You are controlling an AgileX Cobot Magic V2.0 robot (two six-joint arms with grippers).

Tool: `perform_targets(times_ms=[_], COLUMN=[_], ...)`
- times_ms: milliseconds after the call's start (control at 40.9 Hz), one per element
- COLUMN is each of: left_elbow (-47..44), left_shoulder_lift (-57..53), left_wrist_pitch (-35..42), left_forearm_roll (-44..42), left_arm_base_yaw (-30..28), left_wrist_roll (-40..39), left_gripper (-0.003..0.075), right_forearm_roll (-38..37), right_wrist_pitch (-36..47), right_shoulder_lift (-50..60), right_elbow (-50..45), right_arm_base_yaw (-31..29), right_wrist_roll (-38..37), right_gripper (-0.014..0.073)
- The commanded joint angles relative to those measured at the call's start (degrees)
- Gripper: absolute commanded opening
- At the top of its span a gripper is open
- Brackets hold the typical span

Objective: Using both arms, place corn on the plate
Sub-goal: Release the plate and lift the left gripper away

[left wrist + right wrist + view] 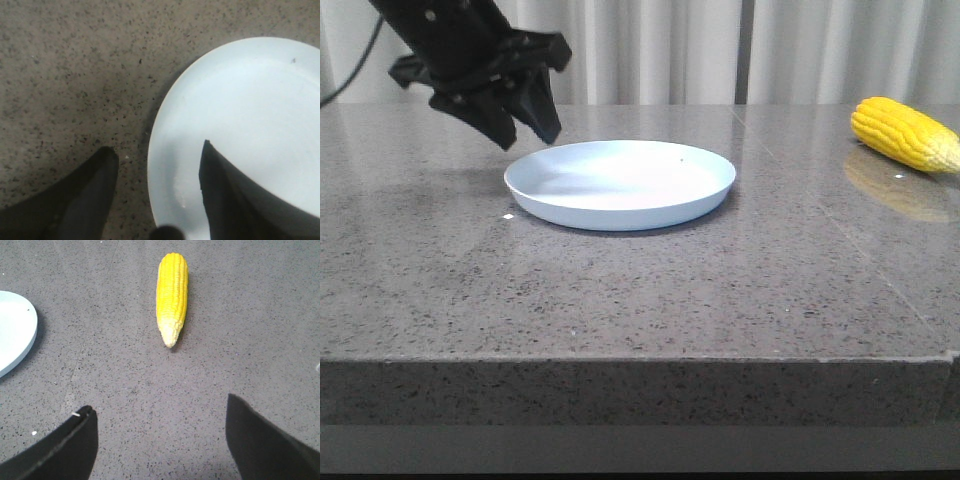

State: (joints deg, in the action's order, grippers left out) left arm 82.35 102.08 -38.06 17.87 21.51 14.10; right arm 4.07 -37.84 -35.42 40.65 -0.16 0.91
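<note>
Corn (pixel 172 292): on bench (pixel 620 300), apart from plate (pixel 620 185) — likely stiff, light, ridged; grip mid-cob.
Left hand (pixel 155 157): released, straddling plate rim.
Right hand (pixel 160 412): released — empty.

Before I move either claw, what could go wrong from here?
The open left claw straddles the rim of the round pale blue plastic plate; descending could tip or shove it. The bright yellow corn cob lies far right on the speckled grey stone table; the open right claw could roll it away.
</note>
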Motion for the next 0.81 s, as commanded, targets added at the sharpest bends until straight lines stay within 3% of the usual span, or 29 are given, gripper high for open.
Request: perform_targets(times_ms=[0,195,415,781], left_elbow=[1.6,1.5,-3.5,-17.7], left_shoulder_lift=[-7.6,-16.2,-26.1,-46.8], left_wrist_pitch=[1.3,-5.6,-9.1,-9.1], left_forearm_roll=[-1.2,-10.8,-27.7,-27.3], left_arm_base_yaw=[2.3,11.3,20.1,21.1], left_wrist_roll=[-0.1,-0.9,-16.6,-19.3], left_gripper=[0.0378,0.0365,0.0365,0.0365], right_forearm_roll=[-0.6,-0.6,-0.6,-0.6], right_wrist_pitch=[4.2,4.2,4.2,4.2], right_shoulder_lift=[-0.4,-0.4,-0.4,-0.4], right_elbow=[1.9,1.9,1.9,1.9], right_arm_base_yaw=[-0.3,-0.3,-0.3,-0.3], right_wrist_roll=[0.3,0.3,0.3,0.3], right_gripper=[0.0559,0.0559,0.0559,0.0559])
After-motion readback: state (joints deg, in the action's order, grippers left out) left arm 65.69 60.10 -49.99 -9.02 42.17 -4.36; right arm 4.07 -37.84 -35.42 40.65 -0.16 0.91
